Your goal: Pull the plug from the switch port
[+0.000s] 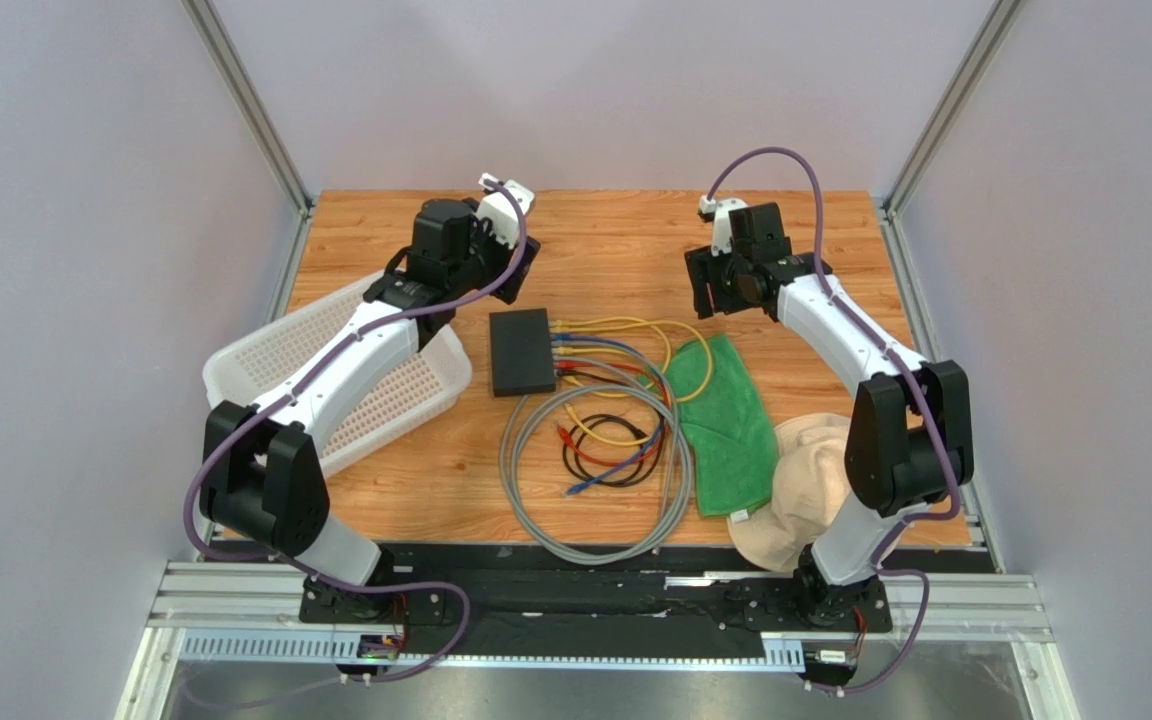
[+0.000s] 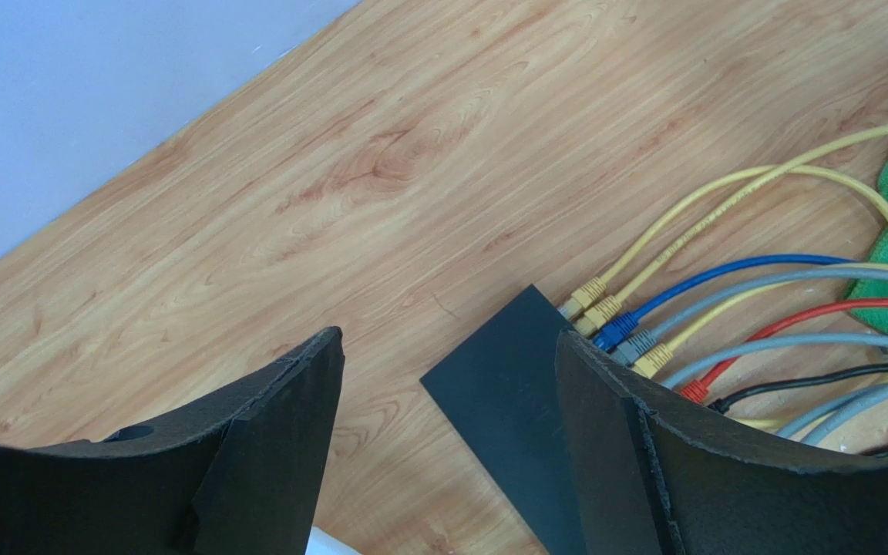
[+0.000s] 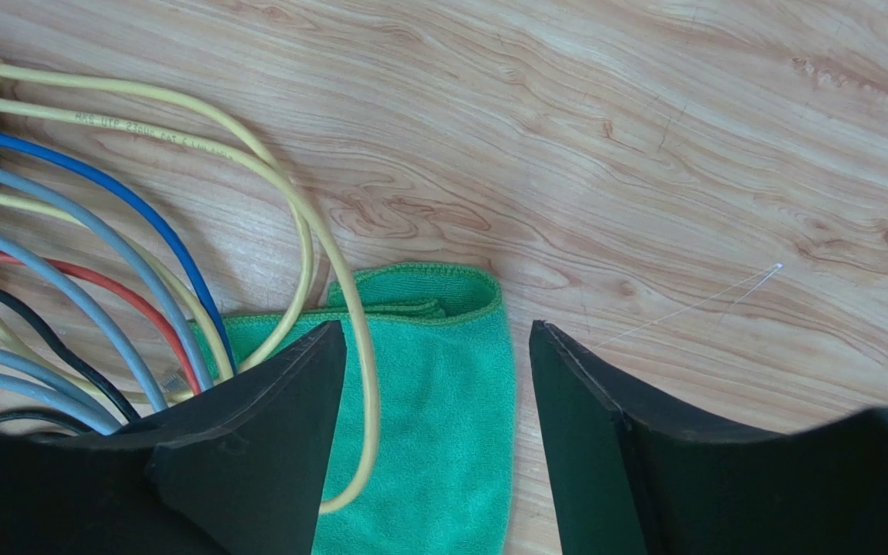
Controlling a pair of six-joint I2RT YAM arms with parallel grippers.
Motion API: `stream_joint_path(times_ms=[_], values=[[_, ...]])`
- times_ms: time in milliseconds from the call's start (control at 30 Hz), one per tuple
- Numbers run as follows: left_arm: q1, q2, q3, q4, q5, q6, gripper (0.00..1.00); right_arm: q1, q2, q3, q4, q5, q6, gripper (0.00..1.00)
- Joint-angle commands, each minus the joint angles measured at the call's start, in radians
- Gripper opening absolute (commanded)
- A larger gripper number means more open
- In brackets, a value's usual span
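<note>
Hovering just behind the switch (image 1: 522, 350), the left gripper (image 2: 449, 338) is spread, empty; the right gripper (image 3: 435, 331), likewise spread, hangs past its cables (image 1: 615, 339).

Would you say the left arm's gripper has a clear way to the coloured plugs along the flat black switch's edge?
Probably yes: the left gripper hangs open beside the flat matte-black switch, and nothing covers its row of coloured plugs.

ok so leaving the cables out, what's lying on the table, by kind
switch: 1
white basket: 1
green cloth: 1
beige cap: 1
total: 4
</note>
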Motion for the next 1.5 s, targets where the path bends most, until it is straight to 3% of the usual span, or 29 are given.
stream_joint_path(times_ms=[0, 167, 300, 433, 633, 733, 867, 1033, 1100, 1233, 1367, 1467], values=[[0.0, -0.061, -0.01, -0.009, 0.047, -0.013, 0.79, 0.02, 0.019, 0.033, 0.04, 0.006, 0.03, 0.66], [0.0, -0.052, 0.045, -0.145, 0.111, 0.062, 0.84, 0.051, 0.073, 0.07, 0.039, 0.054, -0.014, 0.67], [0.012, -0.008, 0.148, -0.381, 0.004, 0.132, 0.83, 0.077, 0.119, 0.148, -0.013, -0.03, -0.055, 0.65], [0.183, -0.071, 0.116, -0.461, 0.036, 0.151, 0.82, 0.106, 0.128, 0.158, -0.01, -0.047, -0.045, 0.63], [0.342, -0.192, -0.024, -0.528, -0.064, 0.341, 0.71, 0.166, 0.127, 0.098, 0.034, 0.012, -0.023, 0.61], [0.437, -0.216, -0.09, -0.645, -0.096, 0.465, 0.0, 0.178, 0.135, 0.109, 0.024, 0.003, -0.032, 0.61], [0.581, -0.217, -0.156, -0.599, -0.108, 0.467, 0.0, 0.178, 0.148, 0.116, 0.037, 0.022, -0.032, 0.61], [0.583, -0.017, -0.044, -0.559, -0.083, 0.419, 0.0, 0.18, 0.19, 0.171, 0.001, 0.003, -0.025, 0.6], [0.565, 0.085, 0.014, -0.578, -0.027, 0.401, 0.0, 0.18, 0.194, 0.179, -0.001, 0.008, -0.032, 0.6], [0.422, 0.208, 0.112, -0.622, 0.068, 0.422, 0.0, 0.18, 0.179, 0.159, 0.014, 0.022, -0.046, 0.59], [0.348, 0.34, 0.2, -0.607, 0.038, 0.393, 0.0, 0.186, 0.139, 0.119, 0.043, 0.044, -0.062, 0.59], [0.363, 0.481, 0.345, -0.596, -0.074, 0.28, 0.0, 0.194, 0.109, 0.078, 0.063, 0.089, -0.091, 0.6]])
